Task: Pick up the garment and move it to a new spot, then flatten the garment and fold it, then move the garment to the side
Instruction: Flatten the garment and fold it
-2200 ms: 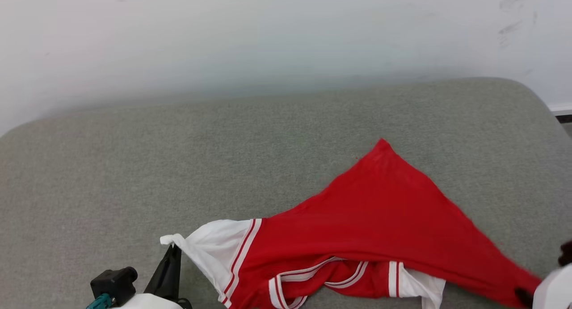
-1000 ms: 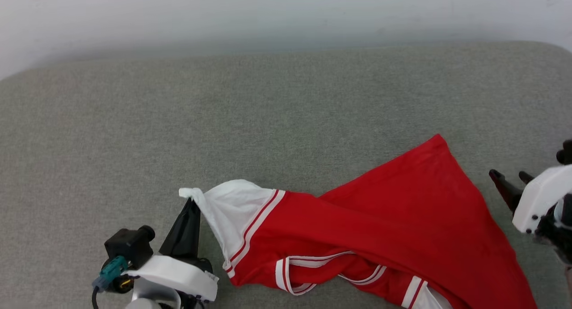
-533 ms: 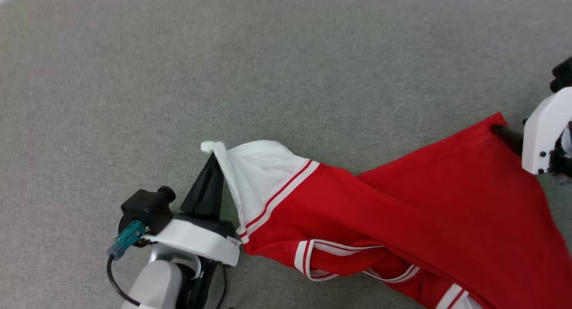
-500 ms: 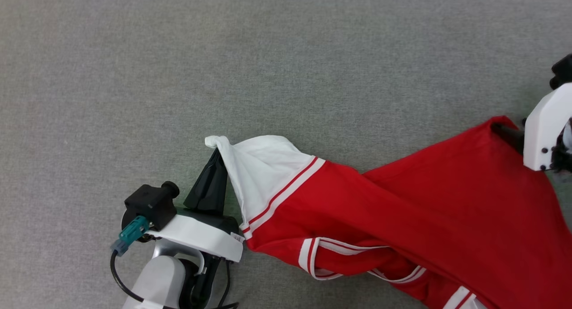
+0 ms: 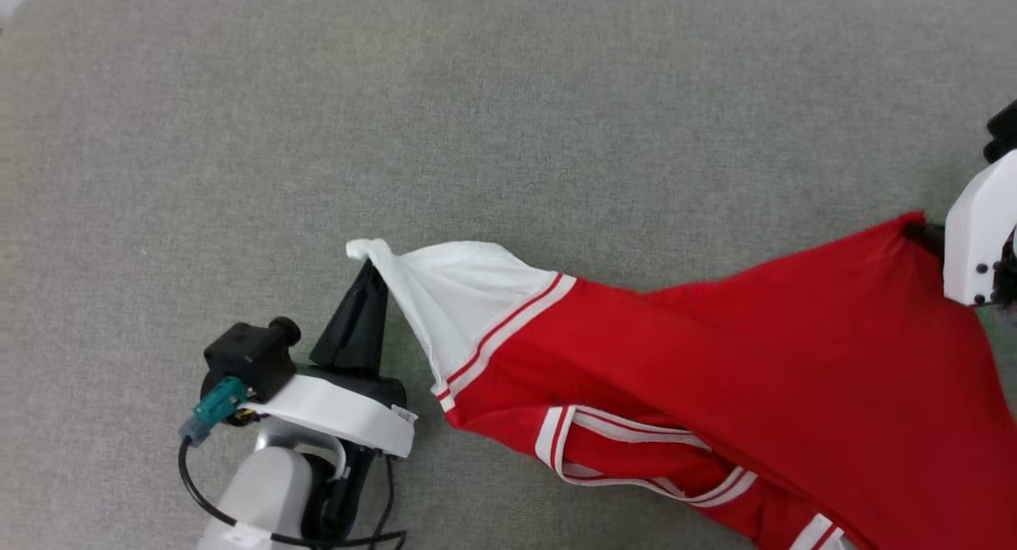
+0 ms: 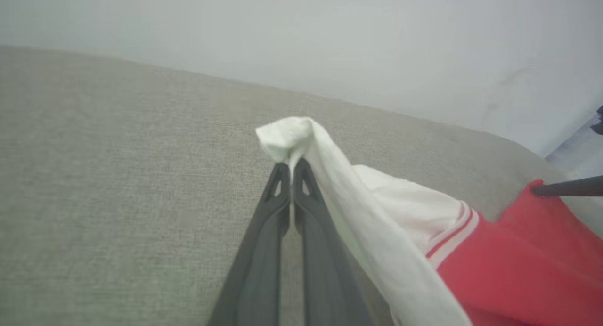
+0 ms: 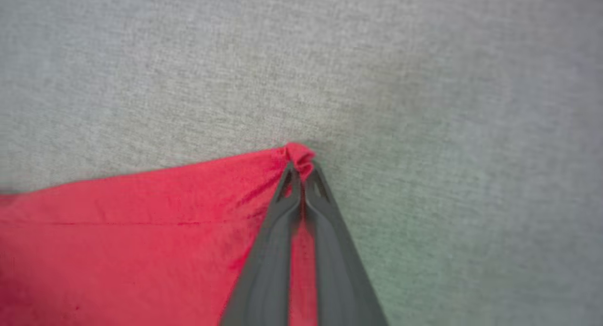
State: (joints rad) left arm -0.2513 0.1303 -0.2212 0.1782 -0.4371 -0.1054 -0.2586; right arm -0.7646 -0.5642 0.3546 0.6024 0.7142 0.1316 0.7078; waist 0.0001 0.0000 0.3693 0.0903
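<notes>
A grey woven cushion (image 5: pixel 508 97) spread across the head view, and a pale wall (image 6: pixel 330 34) rose behind it along the top of the left wrist view. A black camera block with a teal plug (image 5: pixel 218 399) sat on the left wrist at the lower left. The garment (image 5: pixel 715 375) lay across the lower right of the head view, slung between the two claws, its striped collar folded under along the bottom edge. The left gripper (image 5: pixel 367 265) stood just left of centre, its jaws pressed together on the bunched tip of the white sleeve. In the left wrist view that sleeve (image 6: pixel 358 208) draped down the right side of the fingers (image 6: pixel 264 250) and hid part of one. The right gripper (image 5: pixel 922 230), at the right edge, was clamped on the red corner of the cloth. The right wrist view showed the tips (image 7: pixel 301 168) nipping a small red pucker, with the red panel (image 7: pixel 141 232) spreading to the lower left. A second earlier that claw had stood open beside the corner, clear of the cloth. The head camera had since tipped down, dropping the wall from its view.
</notes>
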